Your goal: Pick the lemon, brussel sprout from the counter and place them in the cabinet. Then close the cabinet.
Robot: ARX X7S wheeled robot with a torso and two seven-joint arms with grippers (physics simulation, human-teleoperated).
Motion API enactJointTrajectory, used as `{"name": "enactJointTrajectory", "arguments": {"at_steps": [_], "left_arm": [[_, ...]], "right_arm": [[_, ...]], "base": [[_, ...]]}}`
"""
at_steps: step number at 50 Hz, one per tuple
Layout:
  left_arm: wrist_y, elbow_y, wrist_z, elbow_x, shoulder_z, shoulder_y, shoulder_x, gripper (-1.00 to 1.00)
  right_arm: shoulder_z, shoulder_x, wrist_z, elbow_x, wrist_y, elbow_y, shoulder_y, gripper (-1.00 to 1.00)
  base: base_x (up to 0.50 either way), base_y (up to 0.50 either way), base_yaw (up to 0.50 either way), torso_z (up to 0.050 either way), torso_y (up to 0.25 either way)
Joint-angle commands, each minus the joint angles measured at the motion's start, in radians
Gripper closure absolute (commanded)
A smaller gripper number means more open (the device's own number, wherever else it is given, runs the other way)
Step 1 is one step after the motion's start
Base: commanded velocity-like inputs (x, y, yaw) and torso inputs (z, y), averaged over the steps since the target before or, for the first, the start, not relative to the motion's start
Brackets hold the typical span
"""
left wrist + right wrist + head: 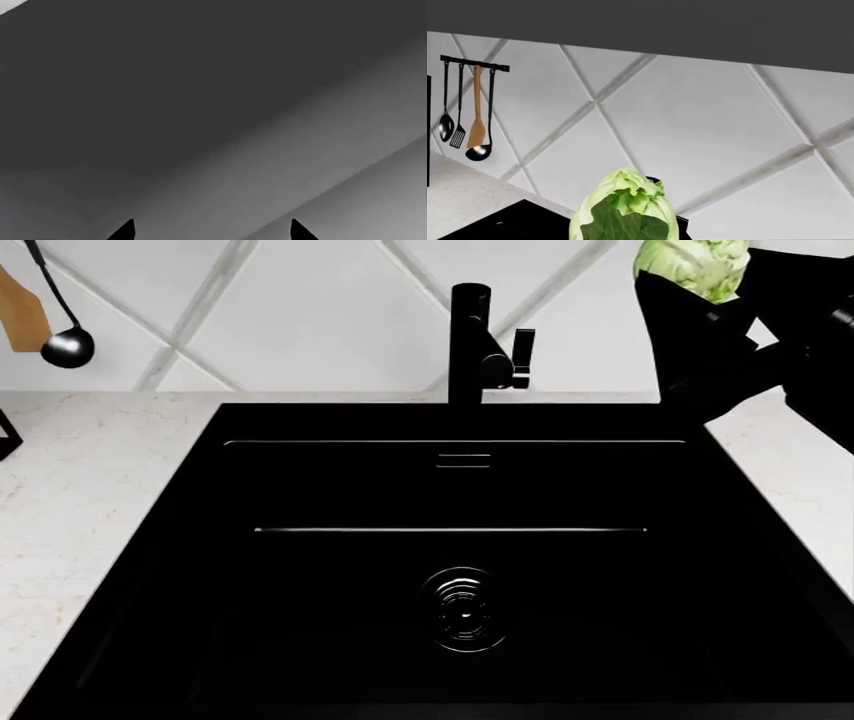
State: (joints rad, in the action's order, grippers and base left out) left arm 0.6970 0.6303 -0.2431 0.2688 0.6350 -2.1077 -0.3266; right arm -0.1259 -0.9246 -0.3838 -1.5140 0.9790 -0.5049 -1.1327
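My right gripper (694, 290) is raised at the upper right of the head view, above the counter (80, 490), shut on the brussel sprout (691, 268). In the right wrist view the pale-green leafy brussel sprout (626, 212) hides the fingers. That view faces the tiled wall, with a dark flat underside (640, 25) overhead. My left gripper (212, 231) shows only in its own wrist view. Its two black fingertips (128, 229) stand apart with nothing between them, facing plain grey panels. The lemon is out of view. I cannot tell which surface is the cabinet.
A large black sink (454, 420) fills the middle of the counter, with a black faucet (470, 340) at its back. A ladle (64, 340) hangs at the far left. A rail (474, 64) on the wall holds the utensils, among them a wooden spatula (476, 115).
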Motion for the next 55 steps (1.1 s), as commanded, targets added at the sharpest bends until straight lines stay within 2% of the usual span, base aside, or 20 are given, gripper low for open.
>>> {"name": "enactJointTrajectory", "arguments": {"at_steps": [1, 9, 28, 35, 43, 55], "left_arm": [[0.101, -0.266, 0.065, 0.103, -0.045, 0.090, -0.090, -1.00], [0.160, -0.480, 0.119, 0.143, -0.098, 0.148, -0.152, -1.00], [0.180, -0.700, 0.146, 0.129, -0.105, 0.121, -0.213, -1.00], [0.202, -0.838, 0.127, 0.229, -0.200, 0.139, -0.239, -1.00], [0.217, -0.922, 0.101, 0.361, -0.315, 0.171, -0.234, -1.00], [0.199, -1.022, 0.092, 0.455, -0.407, 0.236, -0.249, -1.00]], "right_arm": [[0.018, -0.015, 0.011, 0.014, -0.009, -0.007, 0.014, 1.00], [0.018, -0.018, 0.008, 0.011, -0.010, -0.006, 0.012, 1.00], [0.017, -0.026, 0.002, -0.002, -0.009, -0.009, 0.007, 1.00], [0.024, -0.034, -0.009, -0.025, -0.008, -0.016, 0.001, 1.00], [0.028, -0.036, -0.008, -0.023, -0.015, -0.023, 0.015, 1.00], [0.052, -0.060, -0.003, -0.028, -0.027, -0.024, 0.035, 1.00]], "base": [[0.00, 0.00, 0.00, 0.000, 0.000], [0.00, 0.00, 0.00, 0.000, 0.000], [0.00, 0.00, 0.00, 0.000, 0.000], [0.00, 0.00, 0.00, 0.000, 0.000], [0.00, 0.00, 0.00, 0.000, 0.000], [0.00, 0.00, 0.00, 0.000, 0.000]]}}
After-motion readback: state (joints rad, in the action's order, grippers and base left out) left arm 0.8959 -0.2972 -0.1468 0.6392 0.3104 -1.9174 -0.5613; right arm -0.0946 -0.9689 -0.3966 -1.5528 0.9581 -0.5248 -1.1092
